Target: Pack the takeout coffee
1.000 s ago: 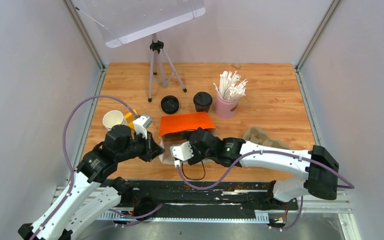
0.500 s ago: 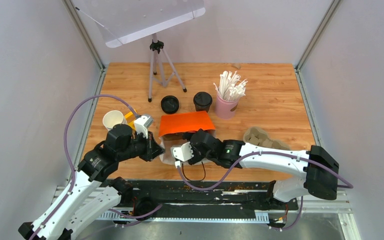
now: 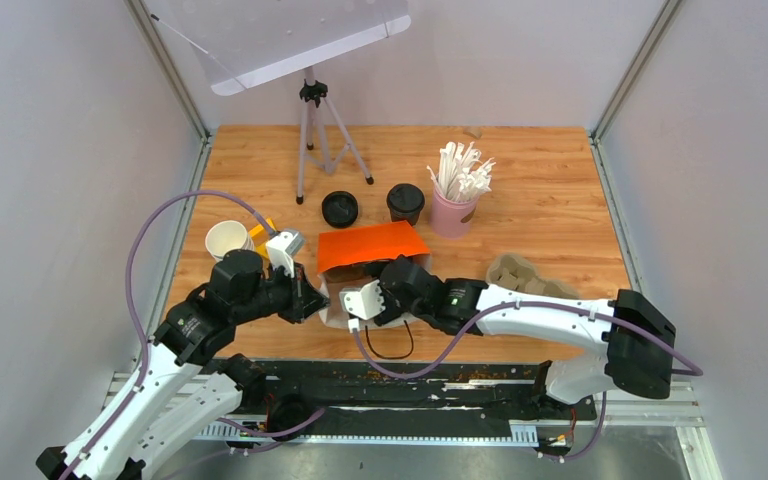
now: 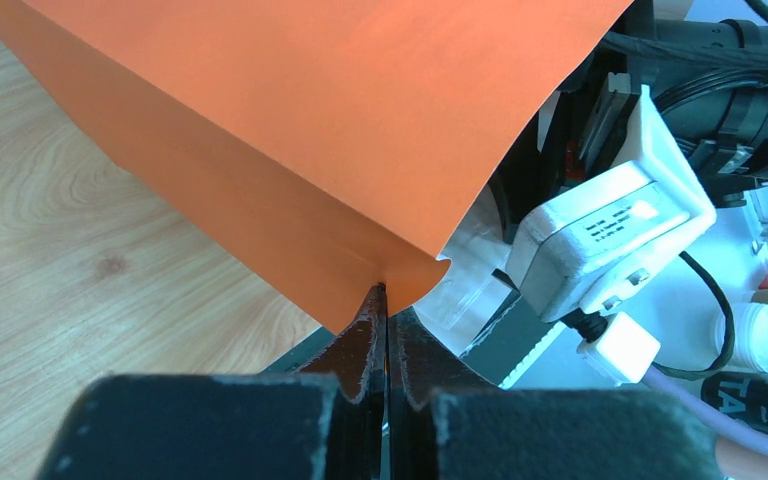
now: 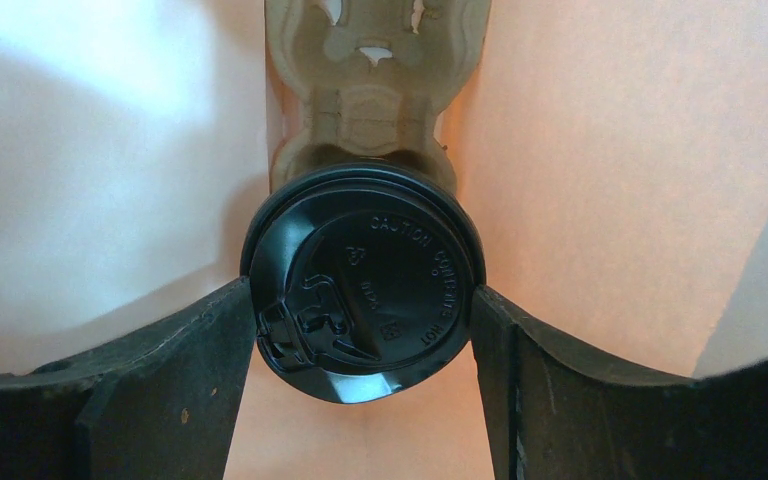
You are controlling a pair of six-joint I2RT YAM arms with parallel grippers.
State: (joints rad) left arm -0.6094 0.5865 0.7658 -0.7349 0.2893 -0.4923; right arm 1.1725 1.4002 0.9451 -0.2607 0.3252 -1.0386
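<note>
The left gripper (image 4: pixel 384 300) has its jaws pressed together on the lower edge of the orange paper bag (image 4: pixel 290 130); the paper is pinched just at a fold near the bag's mouth. The right gripper (image 5: pixel 363 300) is inside this bag. Its two fingers (image 5: pixel 170 370) are spread wide and touch both sides of the black lid (image 5: pixel 363 285) of a takeout cup (image 5: pixel 290 215), so the cup is held between them. Only the lid of this cup shows. Just behind it lies a brown pulp tray (image 5: pixel 365 60), between the pale inner walls of the bag.

In the top view the bag lies on the wooden table (image 3: pixel 540 180), near the front edge, between the two arms. Behind it stand a second lidded cup (image 3: pixel 405 203) and a round black lid (image 3: pixel 340 208); whether a cup is under that lid cannot be told. A pink cup of straws (image 3: pixel 453 213) stands to the right of them. An open white cup (image 3: pixel 227 240) is at the left, and another pulp tray (image 3: pixel 520 270) is right of the bag.
</note>
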